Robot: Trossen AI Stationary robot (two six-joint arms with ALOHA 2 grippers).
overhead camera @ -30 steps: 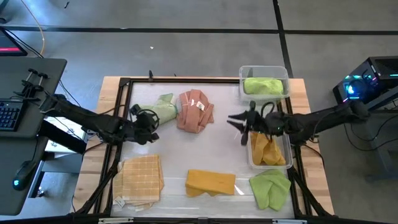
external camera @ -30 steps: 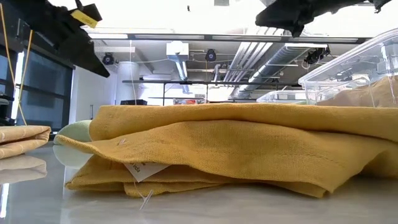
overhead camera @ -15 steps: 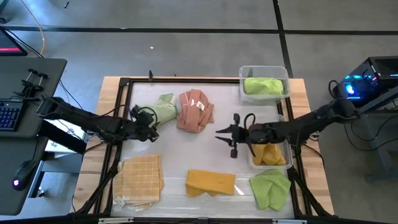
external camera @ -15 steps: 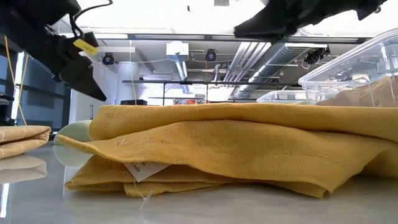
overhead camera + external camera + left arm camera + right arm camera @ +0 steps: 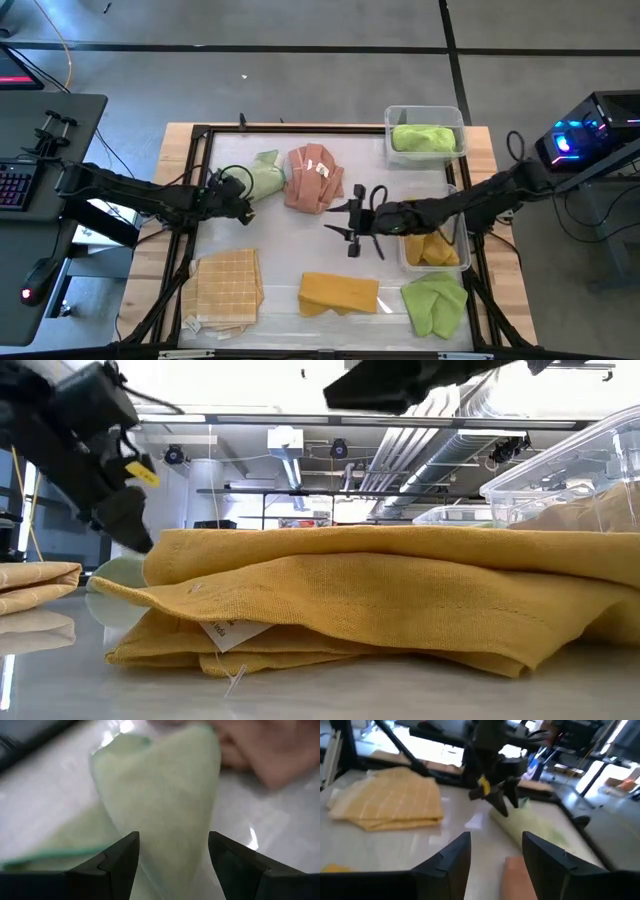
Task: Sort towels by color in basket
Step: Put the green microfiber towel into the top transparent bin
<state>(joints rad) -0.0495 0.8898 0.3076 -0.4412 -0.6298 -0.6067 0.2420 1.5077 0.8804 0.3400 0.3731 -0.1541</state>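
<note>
A pale green towel (image 5: pixel 262 178) lies on the table at the far left, beside a salmon pink towel (image 5: pixel 315 178). My left gripper (image 5: pixel 240 190) is open and low at the pale green towel's left end (image 5: pixel 165 805), one finger on each side of it. My right gripper (image 5: pixel 345 225) hovers open over the middle of the table, just right of the salmon towel, with nothing between its fingers (image 5: pixel 455 865). A tan check towel (image 5: pixel 228 285), a mustard towel (image 5: pixel 338 293) and a lime green towel (image 5: pixel 435 303) lie along the near edge. My left gripper's open fingers (image 5: pixel 120 865) straddle the narrow end of the pale green towel (image 5: pixel 170 850), coming slanting down from the table's left. The towel lies bunched on the table. Whether the fingers touch it I cannot tell.
Two clear bins stand at the right edge: the far one (image 5: pixel 392 118) holds a lime green towel (image 5: pixel 422 138), the near one (image 5: pixel 408 262) a mustard towel (image 5: pixel 430 245). A black frame (image 5: pixel 300 128) rims the table. In the low view the mustard towel (image 5: pixel 380 600) fills the foreground.
My right gripper has swung from over the near bin toward the table's left, out over the middle of the table near the salmon towel. My left gripper has come down onto the pale green towel's left end. No towel has moved.
</note>
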